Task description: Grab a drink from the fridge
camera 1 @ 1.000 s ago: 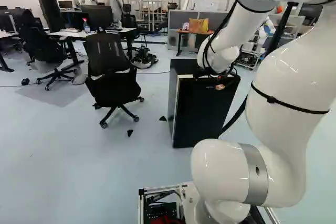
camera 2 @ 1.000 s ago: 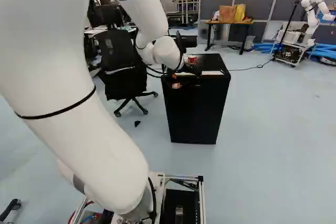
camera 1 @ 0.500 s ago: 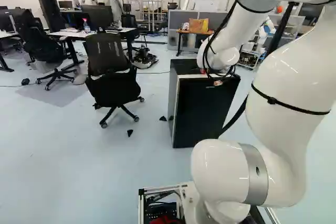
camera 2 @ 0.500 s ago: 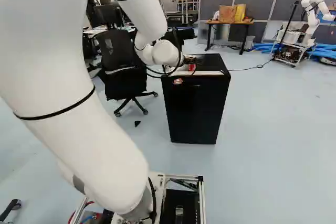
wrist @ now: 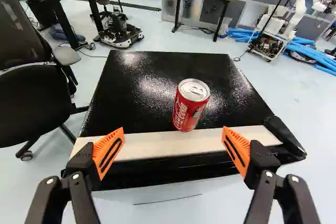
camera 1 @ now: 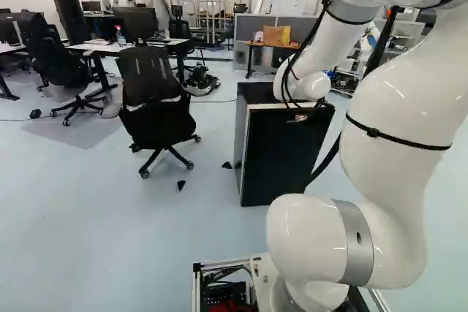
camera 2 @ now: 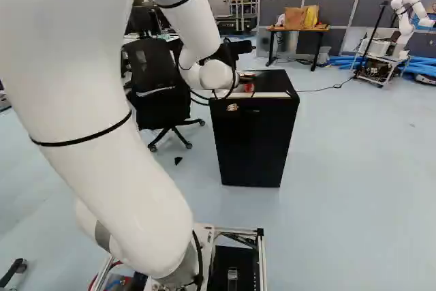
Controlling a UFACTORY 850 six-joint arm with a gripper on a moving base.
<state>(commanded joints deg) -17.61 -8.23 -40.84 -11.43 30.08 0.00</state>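
Note:
The black fridge (camera 2: 255,141) stands ahead of the arm, its front door apparently closed. At its top front edge in the right base view is my gripper (camera 2: 234,106), largely hidden by the wrist and cables. Seen from the wrist, the gripper (wrist: 173,139) is open, orange pads wide apart with nothing between them. A red drink can (wrist: 191,105) stands upright on the fridge top (wrist: 142,85), just ahead of the gap between the fingers, behind the pale front strip (wrist: 157,145). A black handle-like piece (wrist: 284,136) juts from the front edge beside one finger.
A black office chair (camera 1: 152,100) stands beside the fridge. Farther back are a small table (camera 2: 298,29) with bags on it, grey partitions (camera 2: 334,8) and another robot (camera 2: 407,15) on a cart. Small dark pieces (camera 1: 181,185) lie on the floor.
The arm has shifted and its gripper has risen a little at the fridge's top front edge, covering more of the can in the base views. Base, fridge and chair have stayed put.

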